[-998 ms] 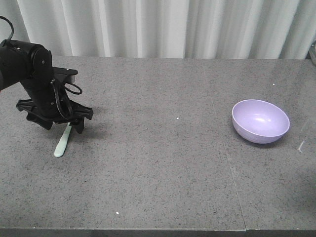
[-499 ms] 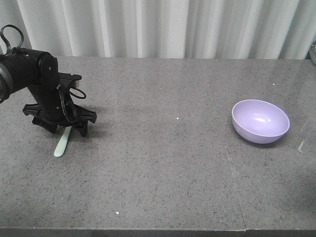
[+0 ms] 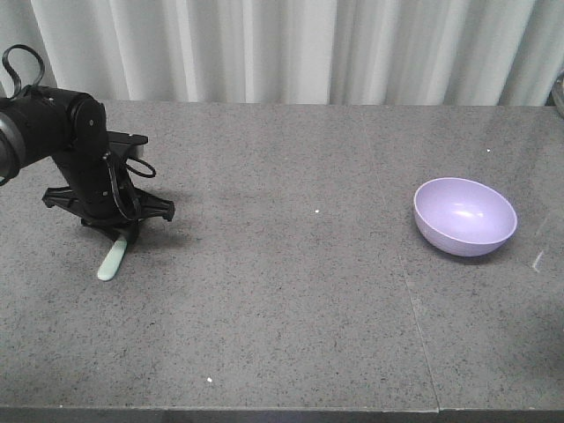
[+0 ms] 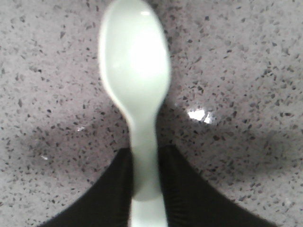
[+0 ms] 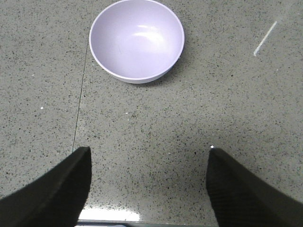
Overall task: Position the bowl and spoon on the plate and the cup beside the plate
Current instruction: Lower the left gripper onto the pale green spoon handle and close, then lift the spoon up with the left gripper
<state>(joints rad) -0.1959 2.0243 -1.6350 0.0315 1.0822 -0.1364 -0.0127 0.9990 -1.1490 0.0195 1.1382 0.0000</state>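
Observation:
The pale mint-green spoon (image 3: 110, 262) lies on the grey stone table at the left, with its head (image 4: 135, 61) pointing away from the wrist camera. My left gripper (image 3: 119, 232) is down over it, and both black fingers (image 4: 116, 189) press against the spoon's handle, so it is shut on the handle. The lavender bowl (image 3: 464, 216) stands upright and empty at the right. Well short of the bowl (image 5: 137, 40), my right gripper (image 5: 149, 153) is open with only bare table between its fingers. The plate and the cup are out of view.
A white curtain (image 3: 282, 48) hangs behind the table. A thin seam (image 3: 401, 264) runs front to back through the tabletop, left of the bowl. The table's front edge (image 5: 142, 222) lies just under the right gripper.
The left gripper has dropped lower over the spoon and its fingers have drawn in from a wide spread onto the handle. The spoon and bowl stay in place.

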